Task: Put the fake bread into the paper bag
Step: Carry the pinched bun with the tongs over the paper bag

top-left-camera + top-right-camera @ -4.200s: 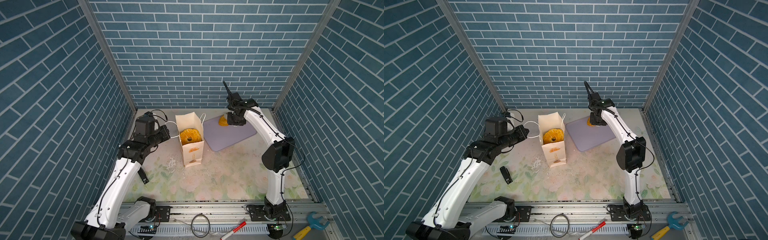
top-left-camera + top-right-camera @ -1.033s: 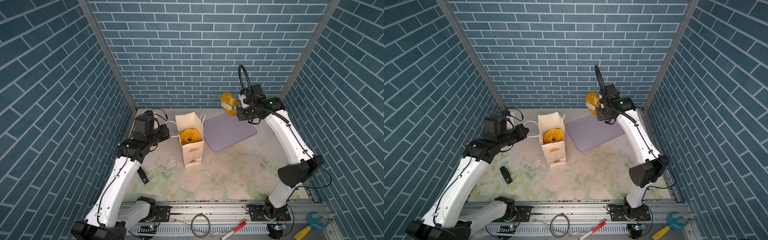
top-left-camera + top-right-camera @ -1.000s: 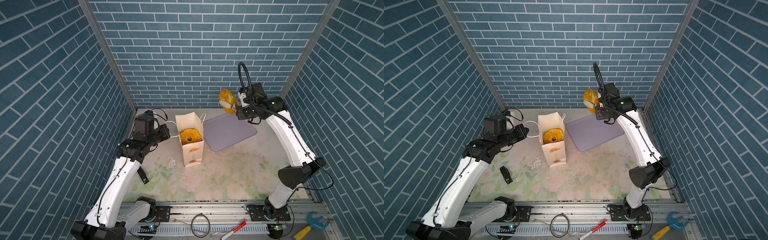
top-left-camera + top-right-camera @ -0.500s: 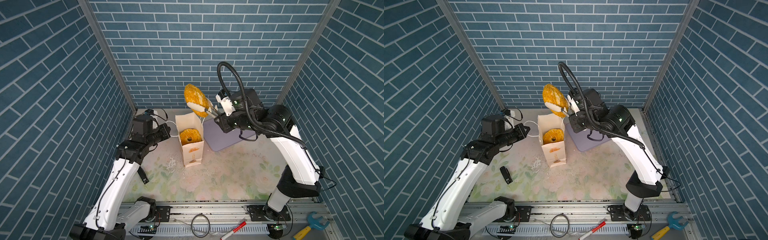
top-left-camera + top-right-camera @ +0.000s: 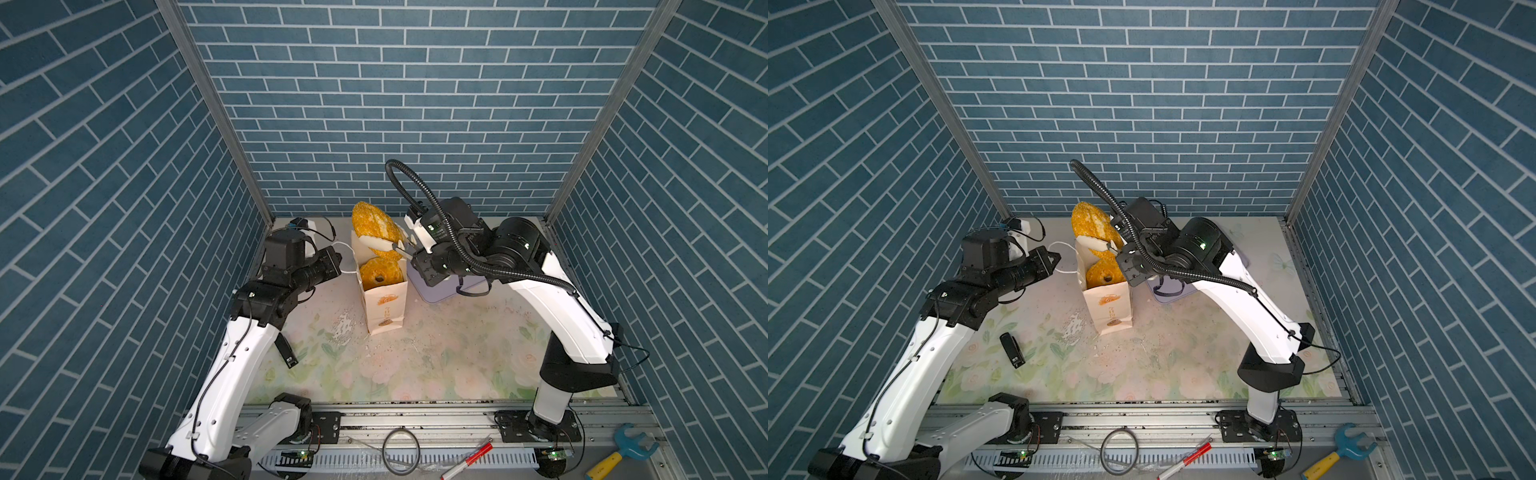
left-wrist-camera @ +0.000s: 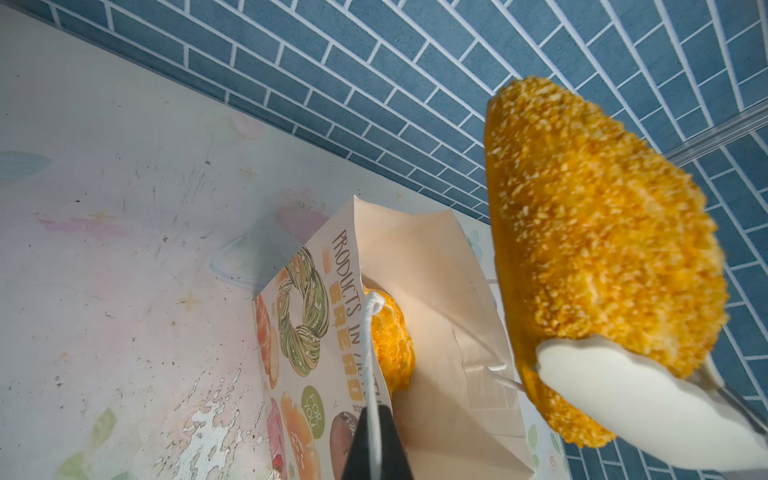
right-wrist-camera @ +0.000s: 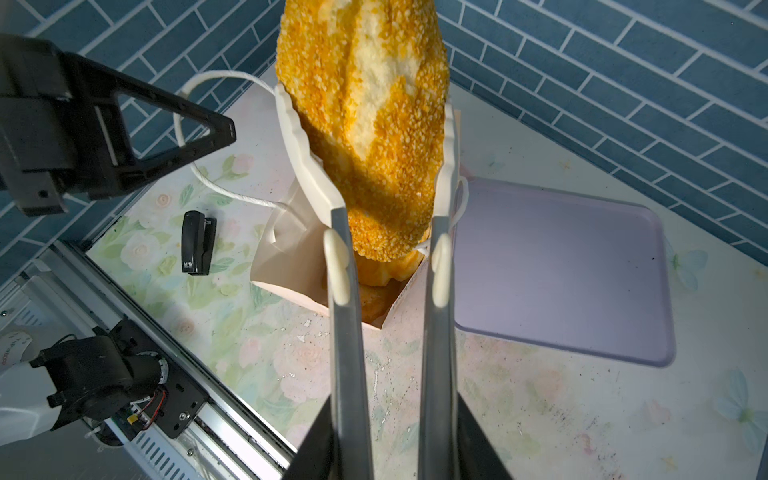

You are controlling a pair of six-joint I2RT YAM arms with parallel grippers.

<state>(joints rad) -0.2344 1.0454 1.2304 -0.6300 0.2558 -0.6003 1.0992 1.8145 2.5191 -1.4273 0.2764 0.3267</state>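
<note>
Bread comes first: a crumb-coated oval roll (image 7: 374, 124) hangs tilted in the air, its lower end over the open mouth of the paper bag (image 5: 384, 305) and most of its length above the rim. White-tipped tongs (image 7: 347, 353) clamp it near that lower end, and the right gripper (image 7: 395, 415) is clenched on the tongs' metal arms. A ring-shaped bread (image 5: 380, 272) already lies high in the bag, close to the opening. On the other side, the left gripper (image 6: 375, 444) is pinched tight on one white cord handle (image 6: 368, 332), steadying the bag from that side only. A lavender tray (image 7: 561, 270) lies bare just beside the bag, and a black stapler (image 7: 197, 243) lies apart on the floral table. The likely trouble is fit: the roll looks long for the narrow mouth, so on release it may bridge the rim or rest on the ring and tip out. The tongs could also snag the other handle or shove the light bag over.
</note>
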